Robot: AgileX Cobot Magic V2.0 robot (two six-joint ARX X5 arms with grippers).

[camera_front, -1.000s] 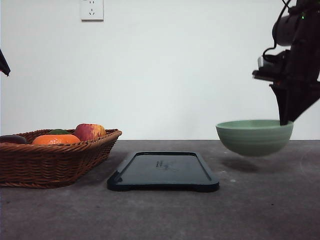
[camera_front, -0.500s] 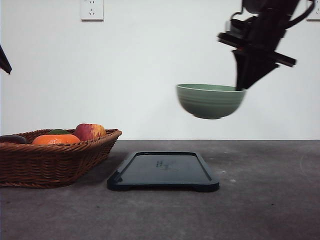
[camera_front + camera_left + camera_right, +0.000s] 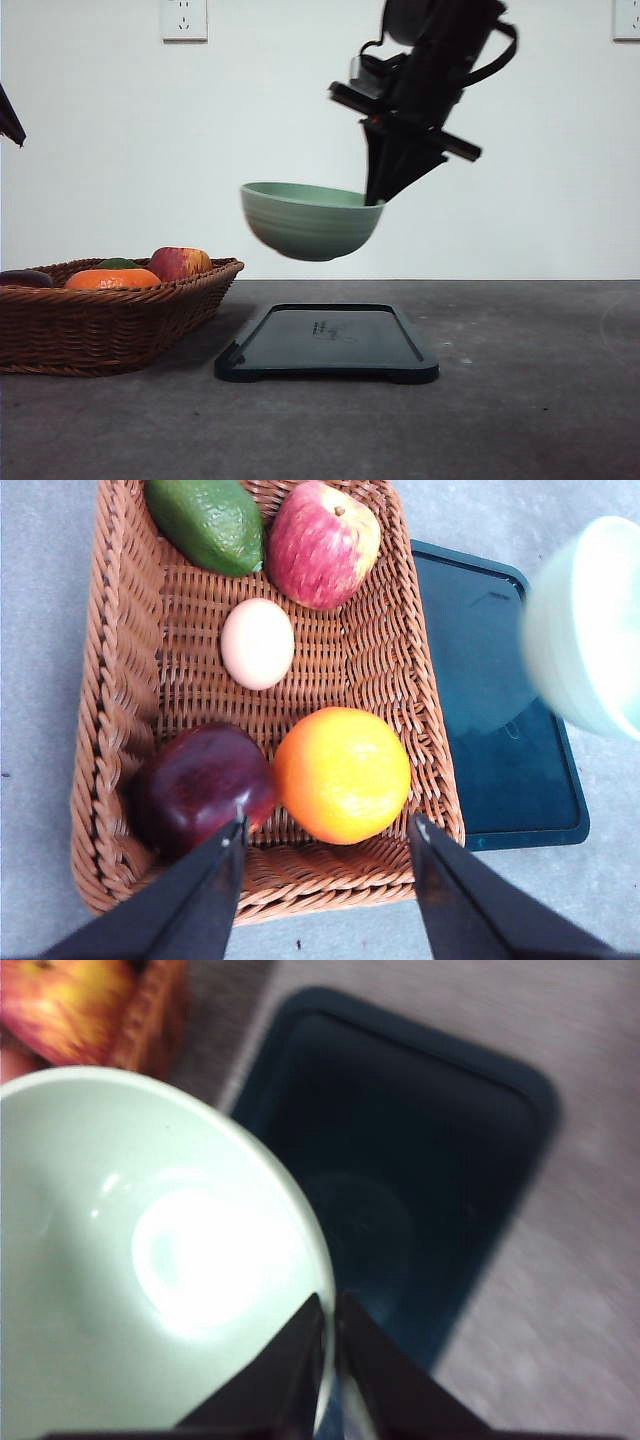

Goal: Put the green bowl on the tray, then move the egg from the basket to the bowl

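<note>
Bowl (image 3: 310, 220), pale green, ridged outside: held in mid-air at centre frame in the front view, above the left half of the tray and clear of it. Right gripper (image 3: 375, 200): fingers pinched together on the bowl's right rim, one inside and one outside, so the bowl hangs nearly level from a single edge; the wrist camera shows the rim (image 3: 300, 1230) passing between the two fingers. Tray (image 3: 328, 343), dark, flat, low-rimmed: lower centre on the grey table (image 3: 520, 400), bare and ready to receive the bowl; lowering is judged the step in hand. Basket (image 3: 100, 310), brown wicker: lower left, just beside the tray. Contents, per the left wrist camera: egg (image 3: 257, 643) near the basket's middle, apple (image 3: 322, 542), avocado (image 3: 205, 520), orange (image 3: 342, 774), dark red fruit (image 3: 200, 788). Left gripper (image 3: 325, 880): fingers spread apart, holding nothing, poised over the basket, presumably waiting for the egg.
</note>
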